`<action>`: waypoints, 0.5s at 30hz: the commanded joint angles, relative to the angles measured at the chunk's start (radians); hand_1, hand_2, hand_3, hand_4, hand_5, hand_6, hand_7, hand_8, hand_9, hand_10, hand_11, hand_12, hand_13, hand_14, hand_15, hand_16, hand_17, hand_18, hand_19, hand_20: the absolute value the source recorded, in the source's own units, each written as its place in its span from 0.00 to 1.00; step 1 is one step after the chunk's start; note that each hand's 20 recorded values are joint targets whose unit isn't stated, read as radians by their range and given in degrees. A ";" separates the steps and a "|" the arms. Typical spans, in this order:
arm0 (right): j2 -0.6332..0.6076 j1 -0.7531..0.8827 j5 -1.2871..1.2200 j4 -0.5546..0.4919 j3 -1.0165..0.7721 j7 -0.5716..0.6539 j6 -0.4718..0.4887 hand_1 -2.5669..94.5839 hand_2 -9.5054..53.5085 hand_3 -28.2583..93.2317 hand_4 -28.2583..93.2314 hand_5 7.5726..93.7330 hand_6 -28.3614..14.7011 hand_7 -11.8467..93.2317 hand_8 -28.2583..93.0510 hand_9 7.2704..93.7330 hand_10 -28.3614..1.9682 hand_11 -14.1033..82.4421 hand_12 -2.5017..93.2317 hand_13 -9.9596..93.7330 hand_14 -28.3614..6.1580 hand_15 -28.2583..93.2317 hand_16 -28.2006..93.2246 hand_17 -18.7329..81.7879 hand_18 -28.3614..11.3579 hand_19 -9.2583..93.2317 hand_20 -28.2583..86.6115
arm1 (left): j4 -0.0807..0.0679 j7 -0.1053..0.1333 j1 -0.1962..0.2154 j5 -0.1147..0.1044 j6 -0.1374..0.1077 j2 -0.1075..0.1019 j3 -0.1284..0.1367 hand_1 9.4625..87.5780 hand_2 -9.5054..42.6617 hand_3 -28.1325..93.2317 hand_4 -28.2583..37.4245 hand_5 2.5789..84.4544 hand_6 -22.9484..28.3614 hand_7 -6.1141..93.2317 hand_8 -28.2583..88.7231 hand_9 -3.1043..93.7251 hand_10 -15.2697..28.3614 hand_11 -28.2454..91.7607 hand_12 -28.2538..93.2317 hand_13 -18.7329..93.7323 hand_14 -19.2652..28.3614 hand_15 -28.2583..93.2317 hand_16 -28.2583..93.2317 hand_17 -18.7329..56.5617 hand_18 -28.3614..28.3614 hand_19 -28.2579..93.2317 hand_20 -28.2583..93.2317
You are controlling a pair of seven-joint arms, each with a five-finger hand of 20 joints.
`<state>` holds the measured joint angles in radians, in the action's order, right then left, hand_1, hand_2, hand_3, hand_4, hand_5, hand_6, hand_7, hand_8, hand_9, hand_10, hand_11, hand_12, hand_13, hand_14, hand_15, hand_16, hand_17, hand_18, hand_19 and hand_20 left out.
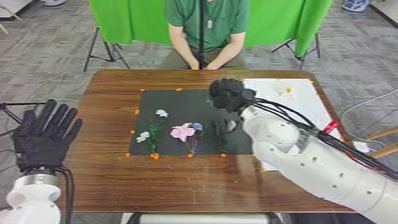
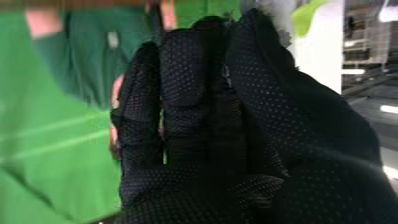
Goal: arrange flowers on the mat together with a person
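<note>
Right hand (image 1: 229, 95): over black mat (image 1: 182, 106), far right; partly closed; hold cannot be told. Left hand (image 1: 43, 142): spread wide, empty, left of table (image 1: 107, 182).

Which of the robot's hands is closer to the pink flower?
The right hand. It is over the mat, a little past the pink flower and to its right. The left hand is farther, off the table's left side.

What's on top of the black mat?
A pink flower, a bluish flower and white flowers. The right hand hides part of the mat, so what's beneath can't be seen.
</note>
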<state>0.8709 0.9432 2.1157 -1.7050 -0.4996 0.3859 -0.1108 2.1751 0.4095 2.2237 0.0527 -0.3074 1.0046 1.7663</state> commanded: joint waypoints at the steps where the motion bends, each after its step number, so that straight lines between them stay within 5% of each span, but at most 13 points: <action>1: -0.015 -0.088 0.027 0.068 0.163 -0.001 -0.063 0.69 0.03 0.76 0.00 0.63 0.72 0.58 0.22 0.77 0.67 0.36 0.57 0.69 0.71 0.65 0.65 0.54 0.32 0.79 0.60 | -0.010 -0.010 0.014 -0.014 0.004 -0.003 0.003 0.24 0.43 0.82 0.00 0.44 0.58 0.20 0.15 0.39 0.68 0.41 0.30 0.40 0.69 0.49 0.17 0.17 0.74 0.49 0.33; 2: -0.015 -0.090 0.021 0.069 0.167 0.001 -0.060 0.68 0.03 0.77 0.00 0.63 0.72 0.58 0.22 0.77 0.67 0.35 0.57 0.69 0.71 0.65 0.65 0.54 0.32 0.79 0.60 | -0.020 -0.039 0.015 0.008 0.041 0.002 0.009 0.24 0.43 0.82 0.00 0.44 0.58 0.20 0.15 0.39 0.68 0.41 0.30 0.40 0.69 0.49 0.17 0.17 0.74 0.49 0.33; 5: -0.014 -0.084 0.033 0.075 0.167 0.002 -0.067 0.68 0.02 0.77 0.00 0.63 0.72 0.58 0.22 0.77 0.68 0.35 0.57 0.69 0.71 0.64 0.65 0.54 0.32 0.79 0.60 | -0.022 -0.059 0.017 0.020 0.058 0.005 0.013 0.24 0.42 0.82 0.00 0.44 0.58 0.20 0.15 0.38 0.68 0.40 0.30 0.39 0.69 0.48 0.17 0.17 0.73 0.49 0.33; 15: -0.025 -0.076 0.097 0.086 0.160 0.009 -0.124 0.68 0.03 0.77 0.00 0.61 0.72 0.59 0.22 0.76 0.68 0.36 0.57 0.68 0.71 0.64 0.65 0.53 0.32 0.79 0.60 | -0.017 -0.052 0.027 0.016 0.049 0.008 0.020 0.24 0.42 0.82 0.00 0.44 0.59 0.19 0.15 0.38 0.68 0.40 0.31 0.39 0.69 0.48 0.18 0.16 0.74 0.49 0.33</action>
<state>0.8649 0.8721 2.1521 -1.6300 -0.3240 0.3914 -0.2030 2.1619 0.3535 2.2252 0.0682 -0.2572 1.0042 1.7827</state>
